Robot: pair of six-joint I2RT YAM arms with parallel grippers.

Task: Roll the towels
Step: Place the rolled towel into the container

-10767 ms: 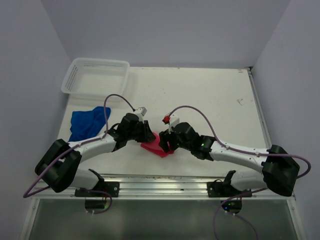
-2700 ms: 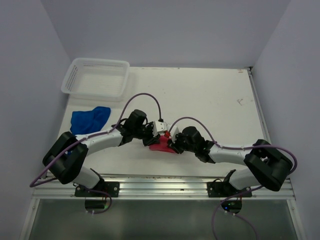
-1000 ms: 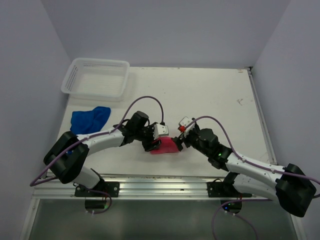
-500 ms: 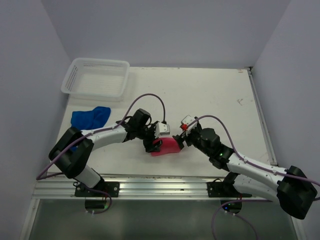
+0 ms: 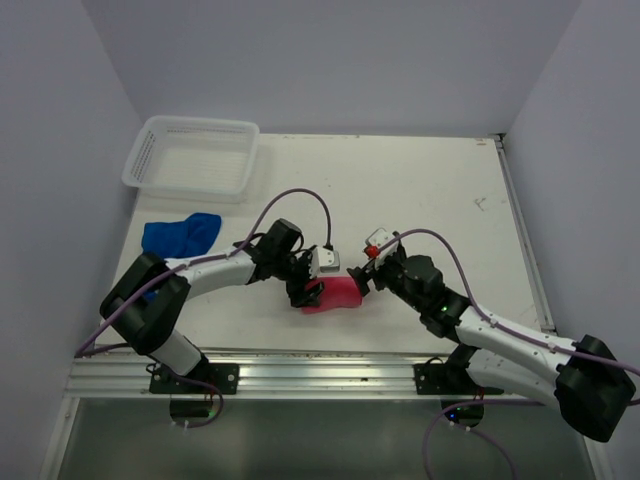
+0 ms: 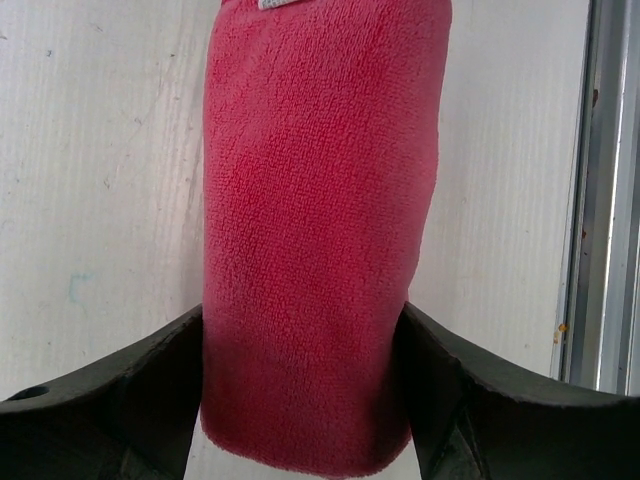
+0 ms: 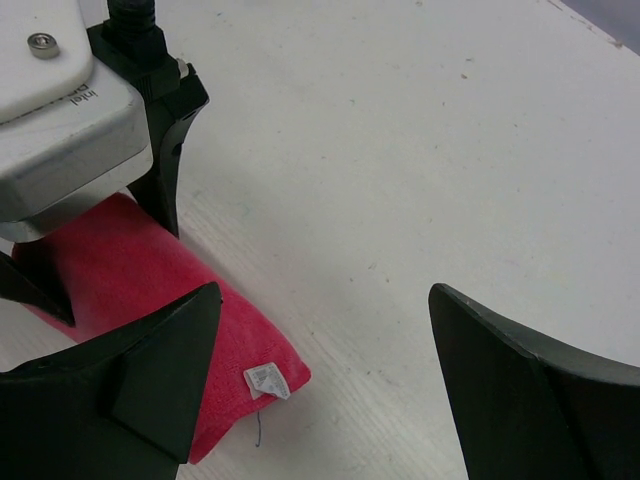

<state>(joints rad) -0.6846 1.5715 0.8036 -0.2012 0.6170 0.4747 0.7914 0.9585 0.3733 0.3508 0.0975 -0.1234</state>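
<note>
The pink towel [image 6: 320, 200] has a small white tag [image 7: 265, 380], its print unreadable. The left gripper [image 6: 300, 335] reaches low, spread astride the roll. The right gripper [image 7: 322, 300] hangs wide apart over the tagged end.

Bench [image 5: 420, 190]: white flat top with a few faint scuffs, the plainest at the far right.
Near edge: 1 metal rail [image 5: 330, 362] runs from left to right.
Pink-red towel [image 5: 336, 294]: rolled into 1 short roll, lying on the bench by the middle of the near edge, with a small white tag [image 7: 266, 381] at its right end.
Blue towel [image 5: 178, 235]: crumpled and unrolled on the left side, well apart from the pink-red towel.
Basket [image 5: 140, 150]: white mesh, upright in the far left corner, just beyond the blue towel.
Count: 3 things lie on the bench.
</note>
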